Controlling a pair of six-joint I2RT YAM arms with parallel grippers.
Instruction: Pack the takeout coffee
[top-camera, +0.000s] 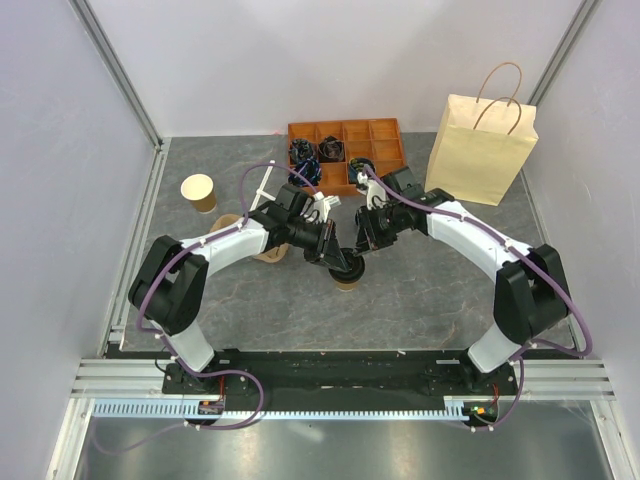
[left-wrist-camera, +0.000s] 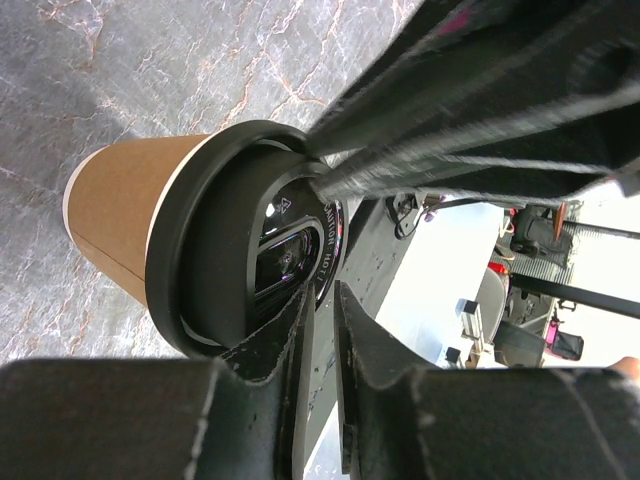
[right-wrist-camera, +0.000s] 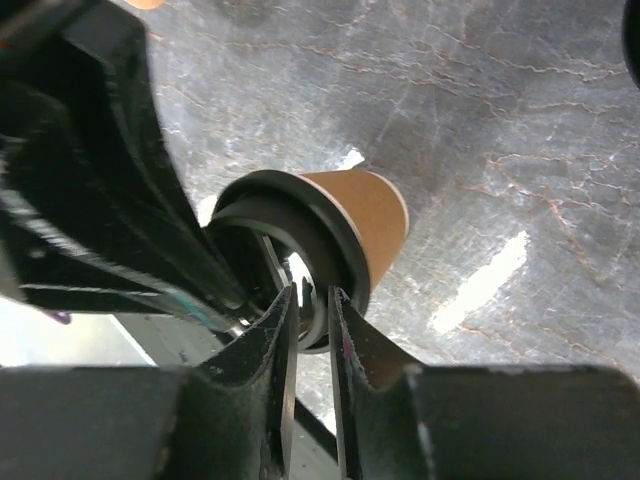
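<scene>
Two pincers meet at the middle of the overhead view. The left pincer (top-camera: 342, 262) reaches in from 9 o'clock and the right pincer (top-camera: 361, 248) from 1 o'clock. Both are down on the black lid of the coffee cup (top-camera: 347, 281), which stands upright on the grey, marble-veined table (top-camera: 430, 300). At 12 o'clock sits an orange tray (top-camera: 385, 130) of compartments, some holding black lids. At 1 o'clock a cream paper bag (top-camera: 480, 150) stands upright with rope handles. At 10 o'clock is an open brown cup (top-camera: 199, 192). Plain white walls and aluminium rails close the space in.

Left wrist view adds what the overhead cannot: raised lettering on the lid (left-wrist-camera: 225, 250) reads "CAUTION HOT", beside a small triangle mark. The left pincer's fingers (left-wrist-camera: 365, 345) are nearly shut over the top of the lid. The other pincer's fingers reach the far rim.

Right wrist view shows the cup's brown side (right-wrist-camera: 365, 215) against the veined table. Its own fingers (right-wrist-camera: 270, 340) are slightly apart at the lid, and the lid top is too dark to read.
</scene>
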